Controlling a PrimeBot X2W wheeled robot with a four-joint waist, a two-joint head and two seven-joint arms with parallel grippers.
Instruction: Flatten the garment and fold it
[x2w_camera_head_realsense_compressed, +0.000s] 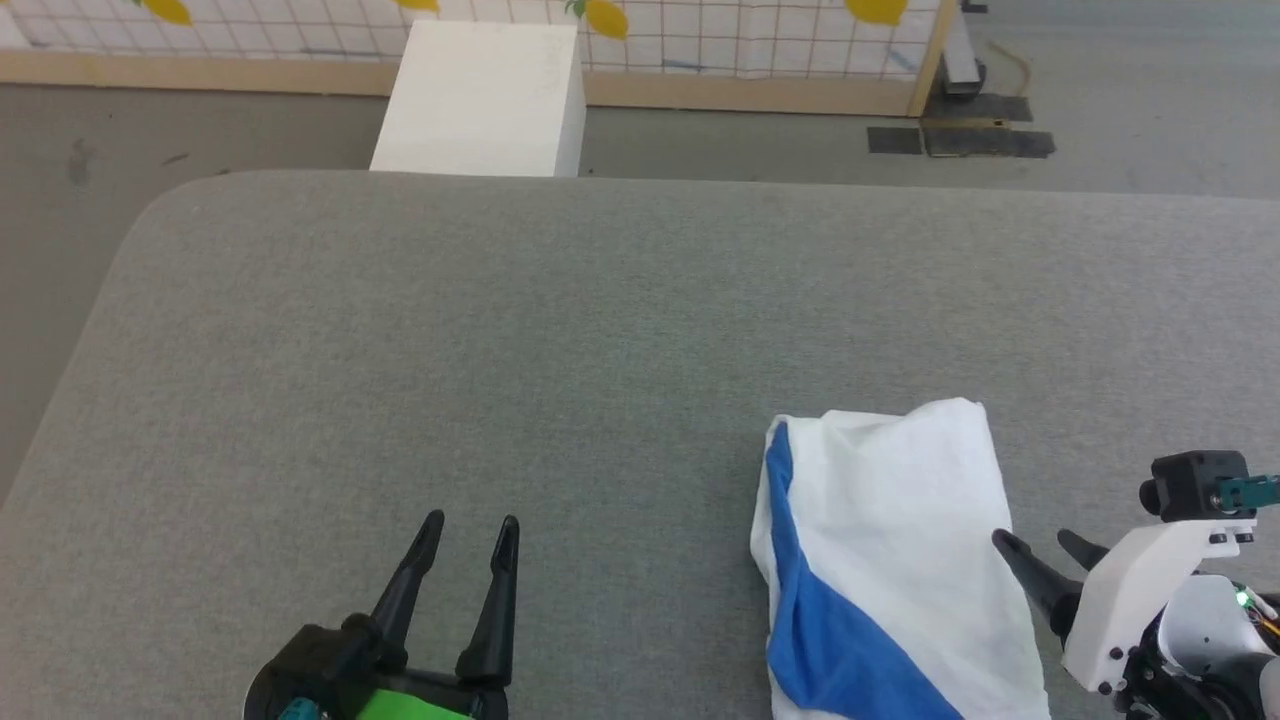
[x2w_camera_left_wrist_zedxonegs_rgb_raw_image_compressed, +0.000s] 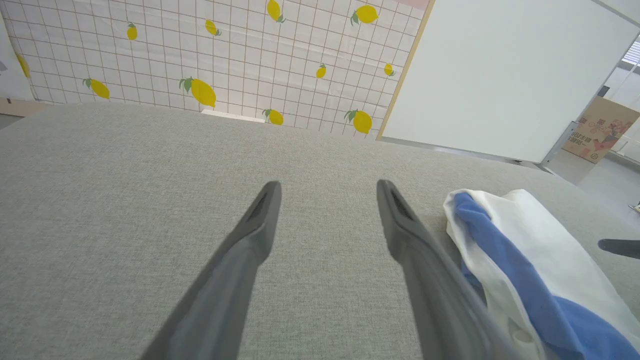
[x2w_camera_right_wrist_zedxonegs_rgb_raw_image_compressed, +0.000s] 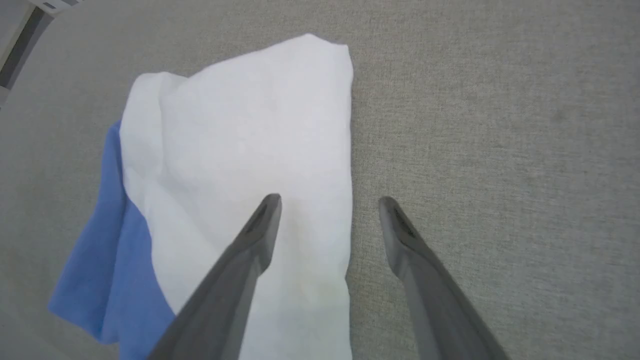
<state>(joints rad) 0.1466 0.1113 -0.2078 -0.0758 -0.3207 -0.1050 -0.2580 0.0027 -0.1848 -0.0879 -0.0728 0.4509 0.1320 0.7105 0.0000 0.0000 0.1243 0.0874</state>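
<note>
The garment (x2w_camera_head_realsense_compressed: 900, 540) lies folded into a narrow white bundle with a blue band along its left side, at the near right of the grey table (x2w_camera_head_realsense_compressed: 600, 320). My right gripper (x2w_camera_head_realsense_compressed: 1040, 545) stands open at the bundle's right edge. In the right wrist view one finger hangs over the white cloth (x2w_camera_right_wrist_zedxonegs_rgb_raw_image_compressed: 260, 150) and the other over bare table, with nothing held in the right gripper (x2w_camera_right_wrist_zedxonegs_rgb_raw_image_compressed: 330, 202). My left gripper (x2w_camera_head_realsense_compressed: 470, 530) is open over bare table, well left of the garment. The left wrist view puts the garment (x2w_camera_left_wrist_zedxonegs_rgb_raw_image_compressed: 530, 260) to the right of my empty left gripper (x2w_camera_left_wrist_zedxonegs_rgb_raw_image_compressed: 327, 187).
A white box (x2w_camera_head_realsense_compressed: 485, 95) stands on the floor beyond the table's far edge. Behind it runs a lemon-print grid wall (x2w_camera_left_wrist_zedxonegs_rgb_raw_image_compressed: 225, 55) beside a white panel (x2w_camera_left_wrist_zedxonegs_rgb_raw_image_compressed: 500, 70). A cardboard box (x2w_camera_left_wrist_zedxonegs_rgb_raw_image_compressed: 600, 130) sits on the floor at the far right.
</note>
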